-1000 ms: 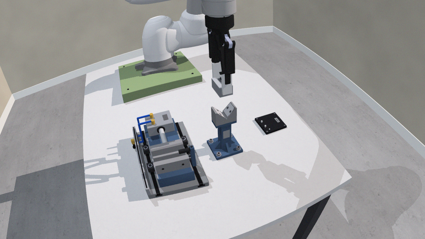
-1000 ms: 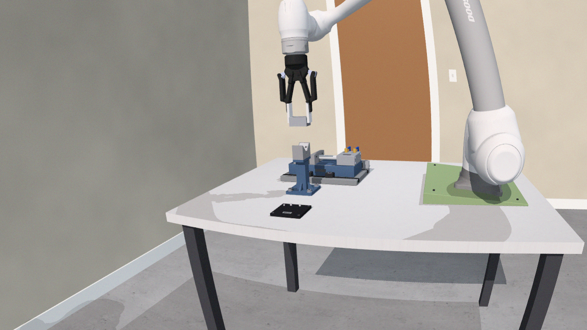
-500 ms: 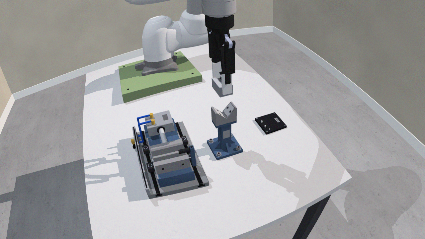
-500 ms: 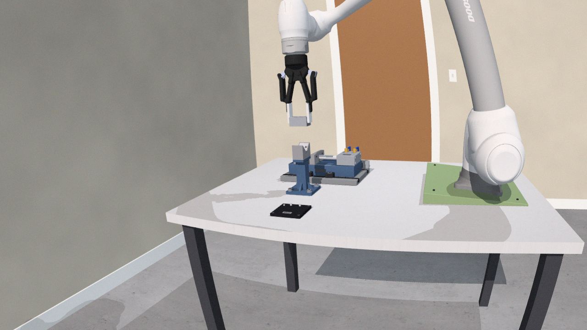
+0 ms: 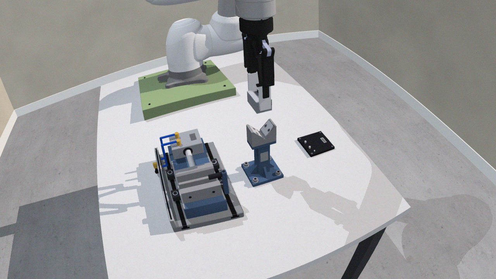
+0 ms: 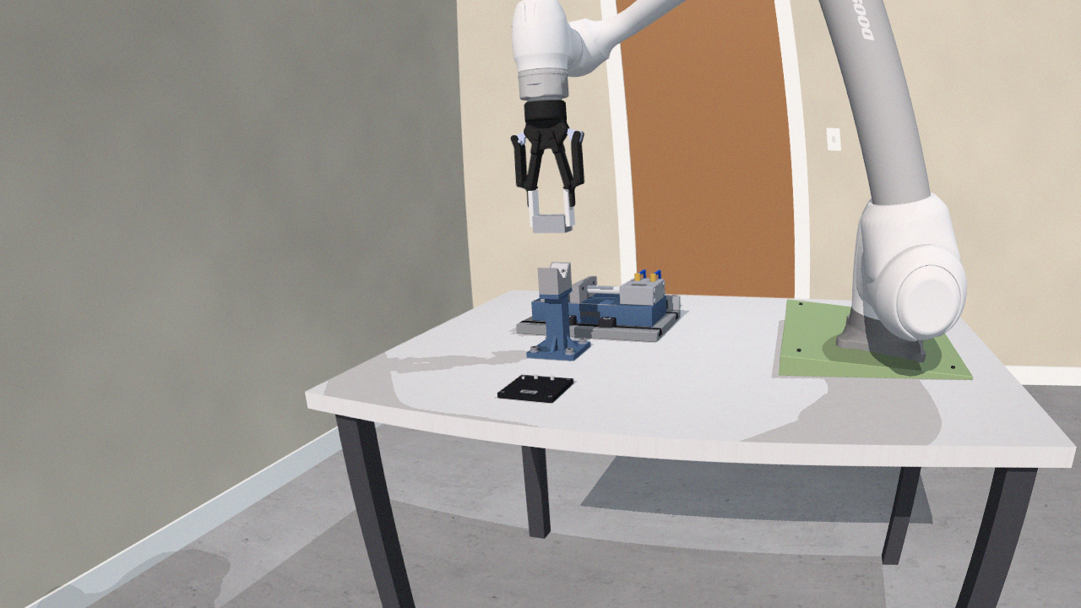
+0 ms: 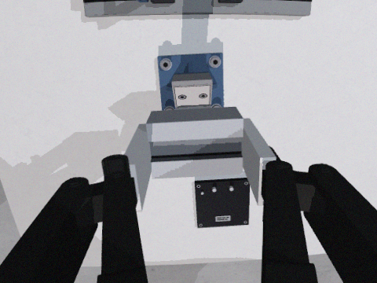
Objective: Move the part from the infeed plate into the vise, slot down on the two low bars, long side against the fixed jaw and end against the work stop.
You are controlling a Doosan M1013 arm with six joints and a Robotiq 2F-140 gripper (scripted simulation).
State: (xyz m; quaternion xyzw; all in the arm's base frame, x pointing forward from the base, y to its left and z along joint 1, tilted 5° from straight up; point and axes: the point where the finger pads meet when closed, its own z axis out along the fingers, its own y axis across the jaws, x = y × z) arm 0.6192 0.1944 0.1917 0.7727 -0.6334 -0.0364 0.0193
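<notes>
1. The arm (image 6: pixel 869 98) is a smooth tube of pale grey, with dark letters near its top — only part of the marking shows in the exterior view.
2. Its joint housings (image 6: pixel 910 272) are glossy white and rounded, one ending in a flat circular cap.
3. A dark grey flared foot (image 5: pixel 183 79) sits on a green base plate (image 5: pixel 214 95) with small dark screw holes at its corners.
4. The wrist (image 6: pixel 540 45) is white, closed by a grey ring.
5. The gripper (image 6: pixel 549 223) is black — a short collar, then jointed linkage bars, ending in pale grey finger pads.
</notes>
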